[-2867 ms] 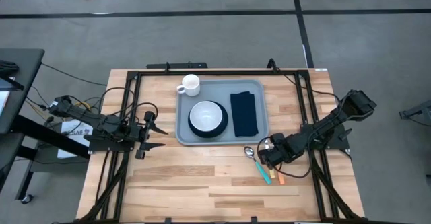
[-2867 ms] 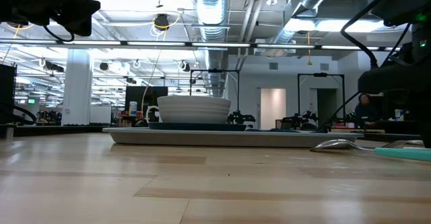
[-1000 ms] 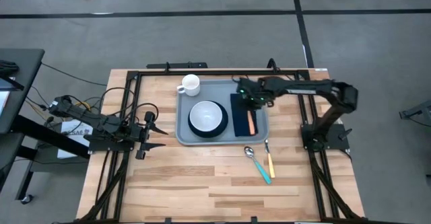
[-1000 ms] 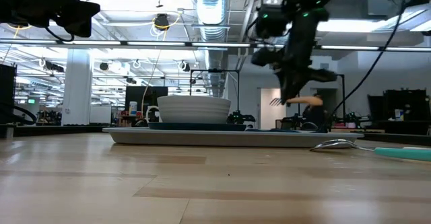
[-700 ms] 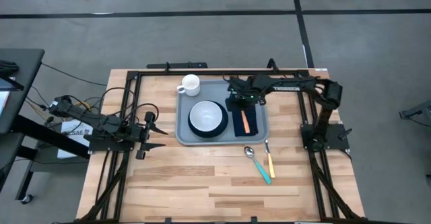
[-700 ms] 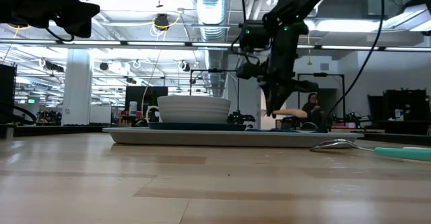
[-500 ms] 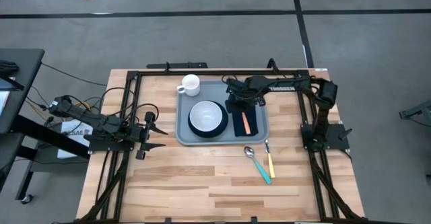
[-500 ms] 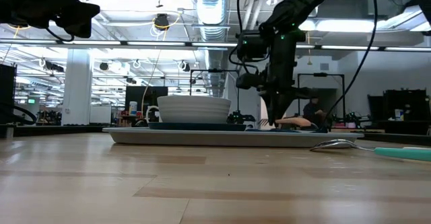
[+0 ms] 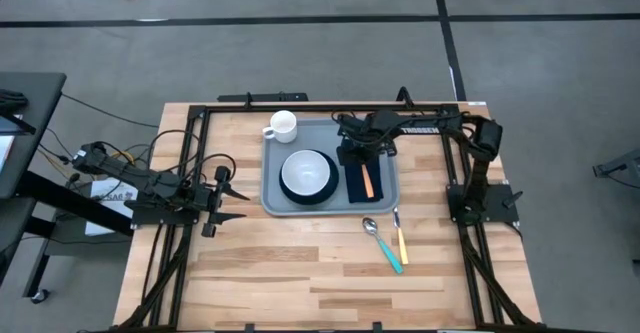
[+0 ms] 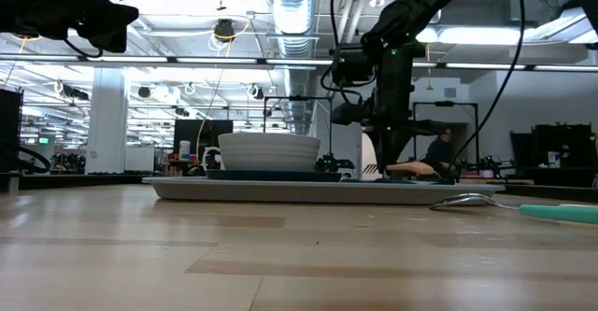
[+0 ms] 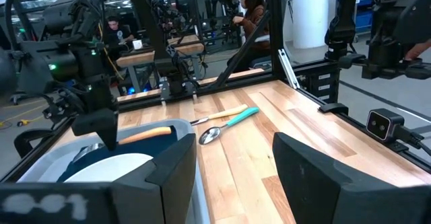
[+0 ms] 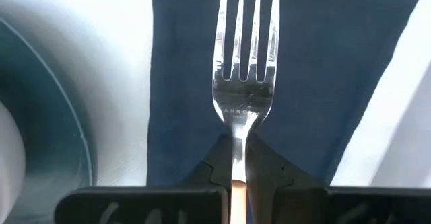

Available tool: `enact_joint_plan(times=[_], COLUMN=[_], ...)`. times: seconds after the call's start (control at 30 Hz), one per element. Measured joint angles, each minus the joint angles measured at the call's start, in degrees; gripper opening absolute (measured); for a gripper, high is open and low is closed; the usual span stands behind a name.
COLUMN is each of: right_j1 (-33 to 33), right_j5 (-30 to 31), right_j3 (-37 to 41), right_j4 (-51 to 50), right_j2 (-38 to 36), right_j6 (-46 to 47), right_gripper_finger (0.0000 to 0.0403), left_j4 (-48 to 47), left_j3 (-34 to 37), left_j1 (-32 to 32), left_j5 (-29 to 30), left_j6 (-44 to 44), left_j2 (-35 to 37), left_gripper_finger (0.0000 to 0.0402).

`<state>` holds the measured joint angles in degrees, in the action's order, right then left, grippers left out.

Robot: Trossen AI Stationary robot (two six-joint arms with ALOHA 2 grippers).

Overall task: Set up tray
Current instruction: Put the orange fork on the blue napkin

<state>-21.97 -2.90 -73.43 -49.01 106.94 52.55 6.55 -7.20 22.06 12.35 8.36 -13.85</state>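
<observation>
The light grey-blue tray (image 9: 272,201) lies at the table's middle, toward its far edge. On it are a white bowl (image 9: 305,173) on a teal plate, a white mug (image 9: 282,126) and a dark navy napkin (image 9: 361,195). My right gripper (image 9: 353,156) is low over the napkin's far half, shut on an orange-handled fork (image 9: 367,181). The right wrist view shows the fork's tines (image 12: 245,42) over the navy cloth. My left gripper (image 9: 228,199) waits open near the table's left edge, touching nothing. My right gripper pinches the fork between its two fingers at the steel neck (image 12: 235,146), just where the orange handle begins. The fingers come from above, one on each side of the neck. The fork is about level, low over the napkin (image 10: 411,169). Whether it rests on the cloth cannot be told.
A teal-handled spoon (image 9: 384,243) and a yellow-handled knife (image 9: 400,238) lie on the wood near the tray's near right corner. A black frame runs along the table's left, far and right sides. Bare wood fills the near half.
My right gripper, still shut on the fork, has moved from near the tray's near right corner to over the napkin, and a little up. The fork has tipped from a slant to about level above the cloth. In the last half second it has hardly moved.
</observation>
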Motion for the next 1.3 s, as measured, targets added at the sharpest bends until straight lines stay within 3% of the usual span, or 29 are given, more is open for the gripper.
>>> enact_joint_plan(times=[0.77, 1.3], right_j1=[-0.05, 0.94], right_j5=[-0.79, -0.81], right_j3=[0.02, 0.04], right_j4=[0.83, -2.27], right_j2=[3.76, 3.78], right_j6=[-0.07, 0.39], right_gripper_finger=[0.0020, 0.0080], left_j4=[0.28, 0.24], left_j3=[0.00, 0.00], left_j1=[0.00, 0.00], left_j5=[-0.70, -1.13], left_j6=[-0.07, -0.09], left_j2=[0.02, 0.02], left_gripper_finger=[0.0187, 0.0187])
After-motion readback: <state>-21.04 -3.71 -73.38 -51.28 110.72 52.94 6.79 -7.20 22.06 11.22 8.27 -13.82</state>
